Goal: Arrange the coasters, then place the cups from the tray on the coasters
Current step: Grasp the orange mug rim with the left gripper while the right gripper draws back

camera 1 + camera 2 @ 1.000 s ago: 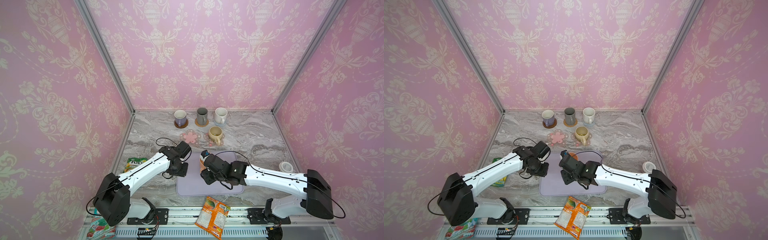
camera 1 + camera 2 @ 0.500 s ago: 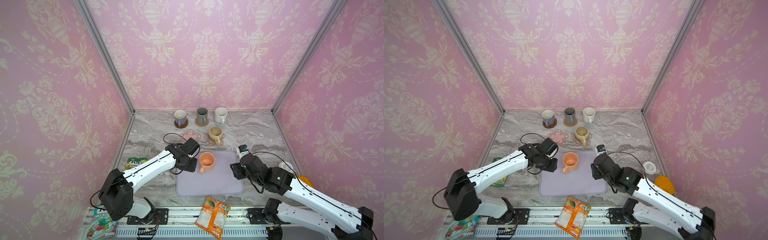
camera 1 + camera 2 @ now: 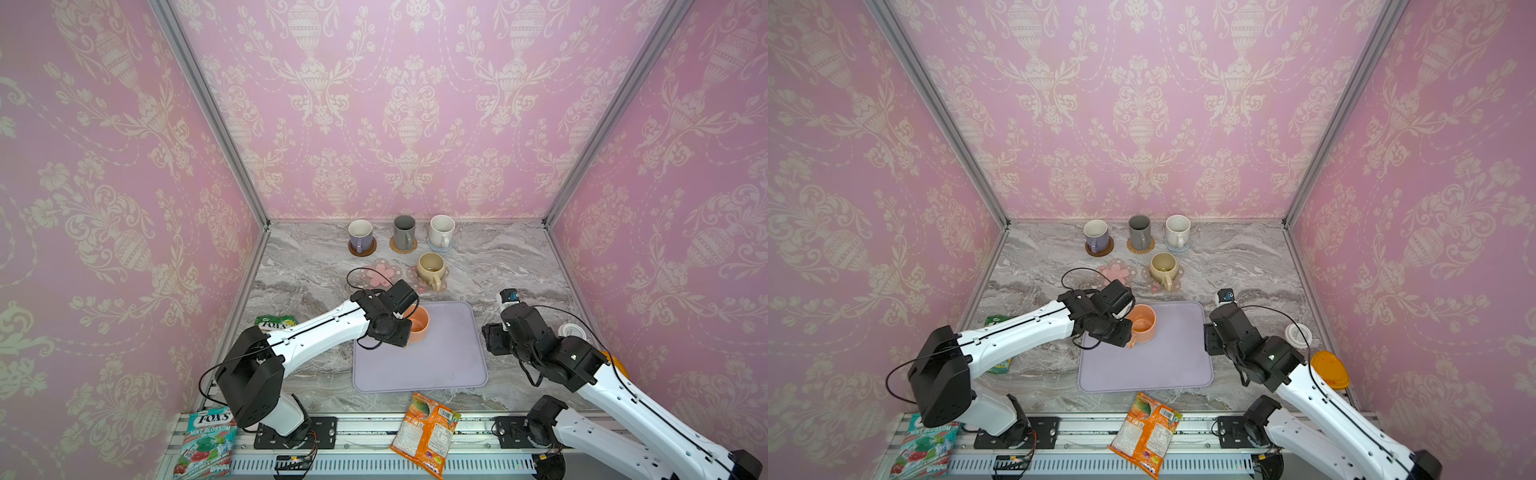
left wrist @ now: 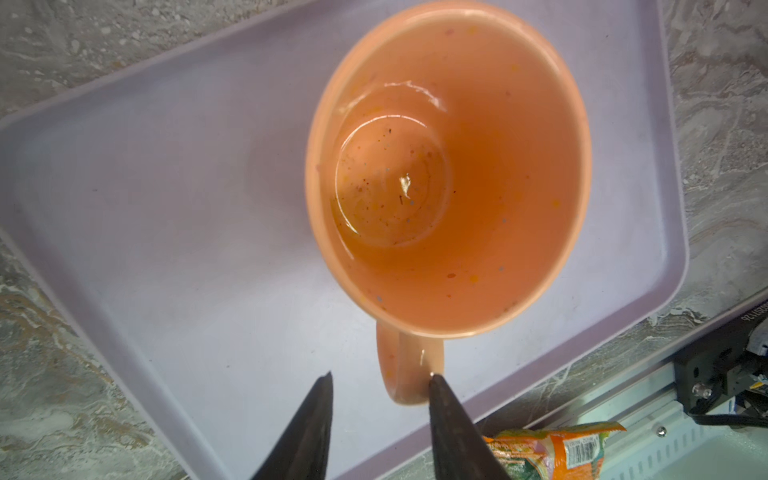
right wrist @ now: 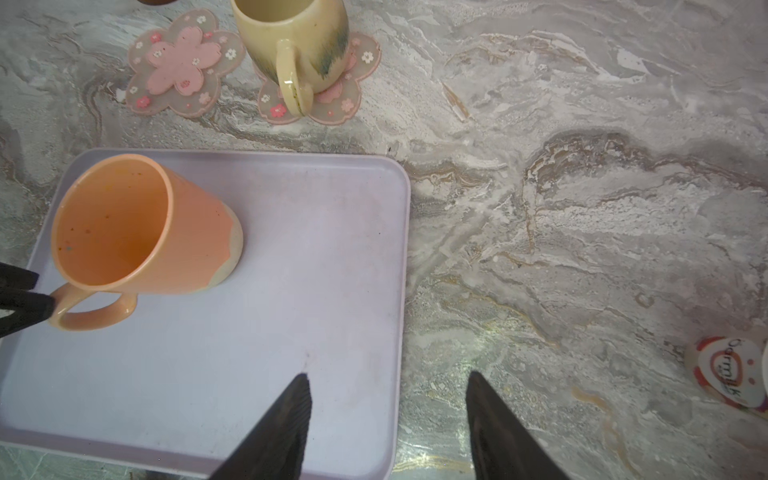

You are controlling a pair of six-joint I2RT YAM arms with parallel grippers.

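A peach-orange cup [image 3: 419, 323] [image 5: 141, 232] stands upright at the middle of the far side of the lavender-grey tray [image 3: 436, 365] [image 5: 311, 249]. My left gripper [image 4: 380, 375] is open around its handle; one fingertip [image 4: 434, 384] touches the handle, the other stands clear. My right gripper [image 5: 388, 374] hangs open and empty over the tray's right edge. At the back, a lavender cup [image 3: 360, 235], a dark grey cup [image 3: 404, 232] and a white cup [image 3: 441, 230] each sit on a round coaster. The beige cup [image 3: 431, 268] sits on a pink-flower coaster [image 5: 353, 95]. A second pink-flower coaster [image 3: 380, 274] is bare.
An orange snack packet [image 3: 426, 432] lies on the front rail. A green mint packet [image 3: 276, 323] lies left of the tray, and a mint bag [image 3: 205, 440] at the front left. A white-lidded paper cup [image 3: 1298, 334] and an orange-lidded container [image 3: 1329, 368] stand at the right wall.
My right arm has pulled back from the peach cup to the tray's right side and opened wider. My left gripper has moved right, up to the cup's handle.
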